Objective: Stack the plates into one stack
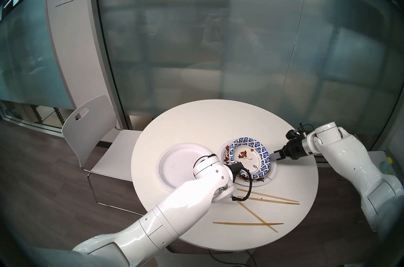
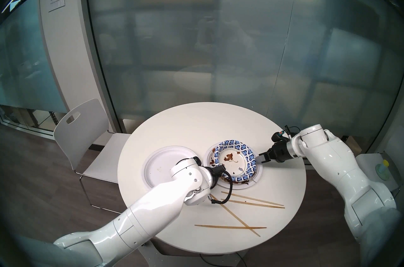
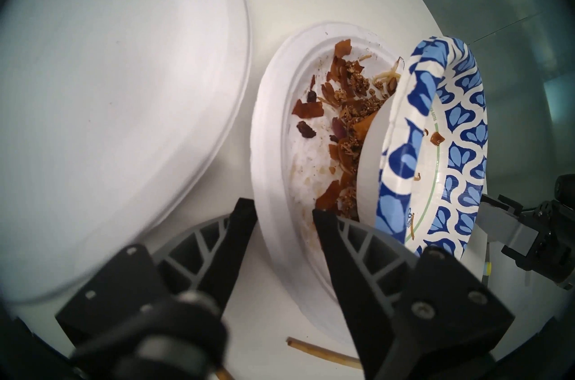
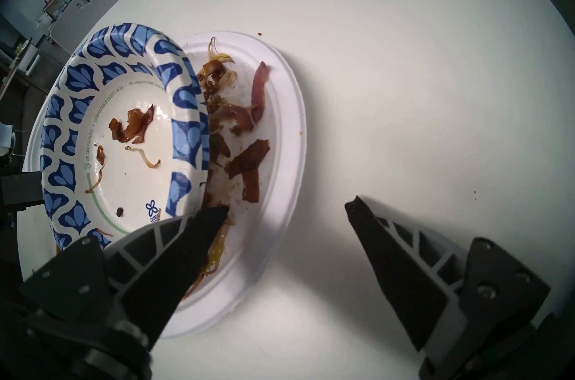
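Blue-patterned plate (image 1: pixel 251 158) sits tilted on the soiled white plate (image 3: pixel 270 183), its far edge riding up on a heap of brown food scraps (image 3: pixel 342 127) rather than seated flat. A few scraps lie inside it too. I count only one patterned plate from here; whether a second is nested under it I cannot tell. This pair sits mid-table, right of centre. The other white plate (image 1: pixel 177 163) lies flat just to its left, nearly clean, close beside but not on the pile.

Left gripper (image 3: pixel 284 211): jaws apart, straddling the near rim of the soiled white plate, one finger outside on the table, one inside among the scraps. Not closed on it yet. Right gripper (image 4: pixel 287 208): jaws wide apart, holding nothing; one finger lies at the patterned plate's edge over the white plate, the other over bare table.

Judgement: the step in hand is taking hold of the loaded white plate so the pile can go onto the clean white one. Roughly halfway.

Next move calls for pinching the rim firmly, then a low, level lift or slide leftward; the tilted top plate looks apt to slip and the scraps to spill.

Chopsticks (image 1: pixel 269 199) lie scattered on the round table (image 1: pixel 218 120) toward the robot, clear of the path.
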